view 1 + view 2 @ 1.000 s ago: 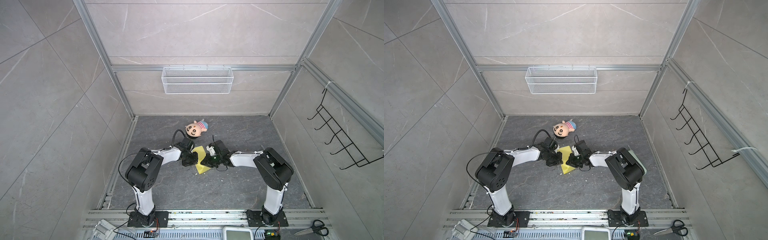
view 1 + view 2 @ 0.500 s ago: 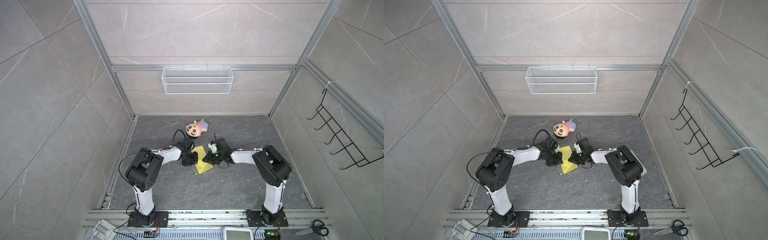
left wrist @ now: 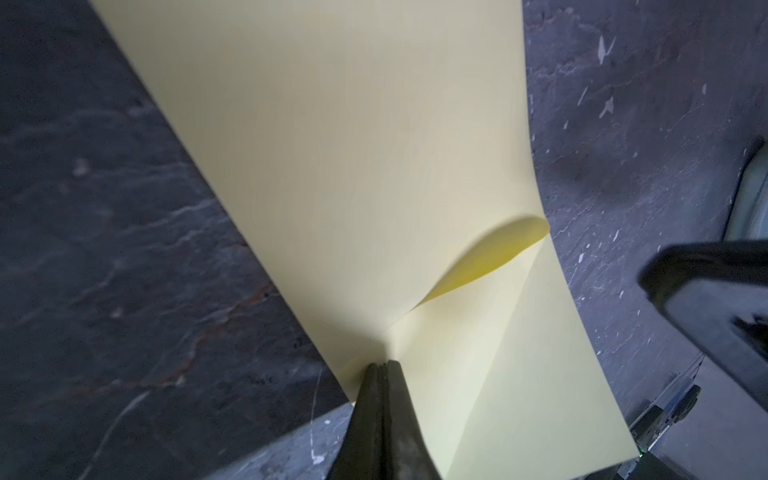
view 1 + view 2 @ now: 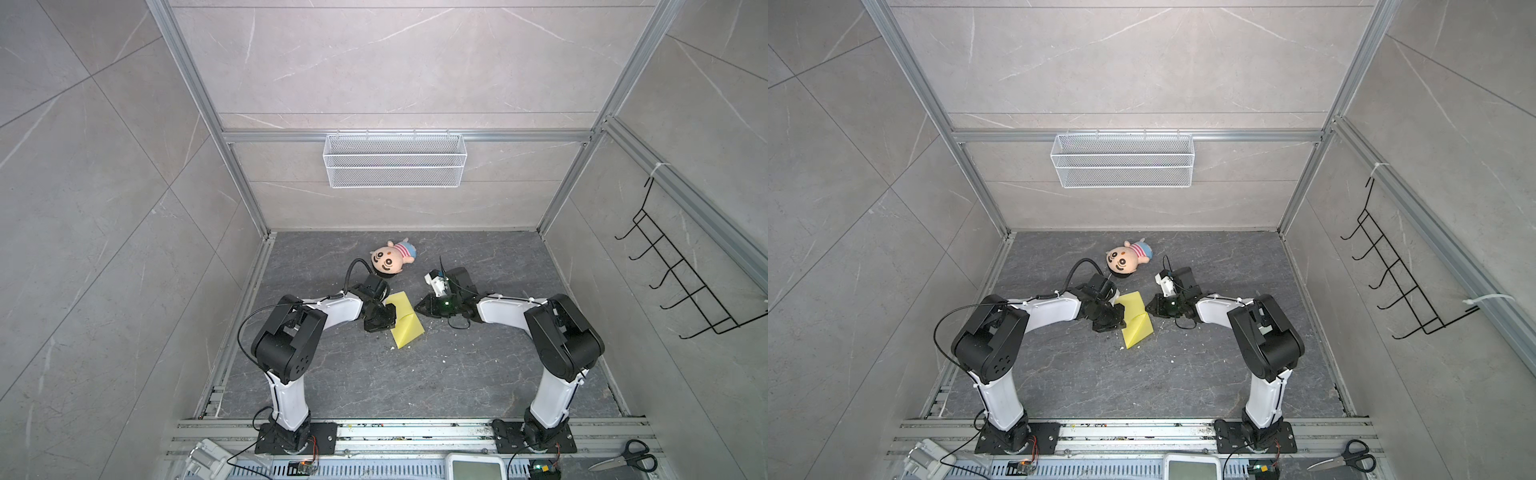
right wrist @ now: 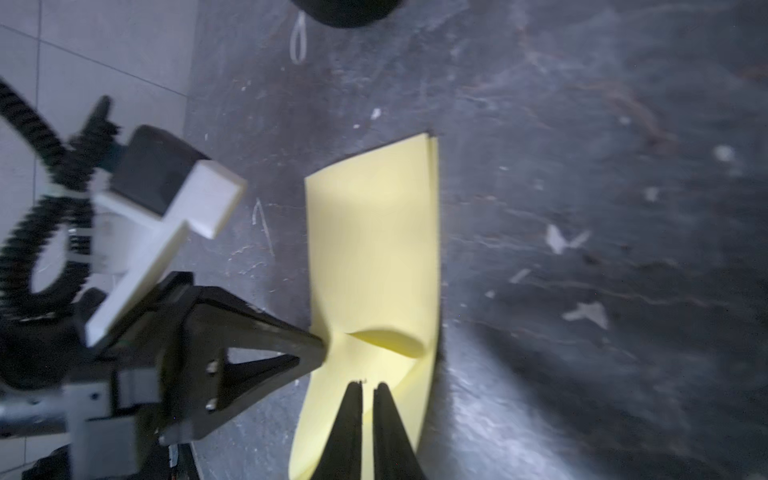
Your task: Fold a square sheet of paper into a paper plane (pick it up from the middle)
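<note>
Your left pincer (image 3: 381, 365) pinches the folded square sheet of paper (image 3: 374, 166), while your right pincer (image 5: 368, 385), nearly pressed together, sits at its opposite edge.

The square sheet of paper (image 3: 374, 166) runs off the left wrist view at two edges; in the right wrist view the left claw (image 5: 316, 347) shows blurred

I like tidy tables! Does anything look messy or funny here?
Yes. Little white scraps are scattered on the dark table near the yellow paper, and its fold puffs up instead of lying flat. The plush doll lies flopped down.
</note>
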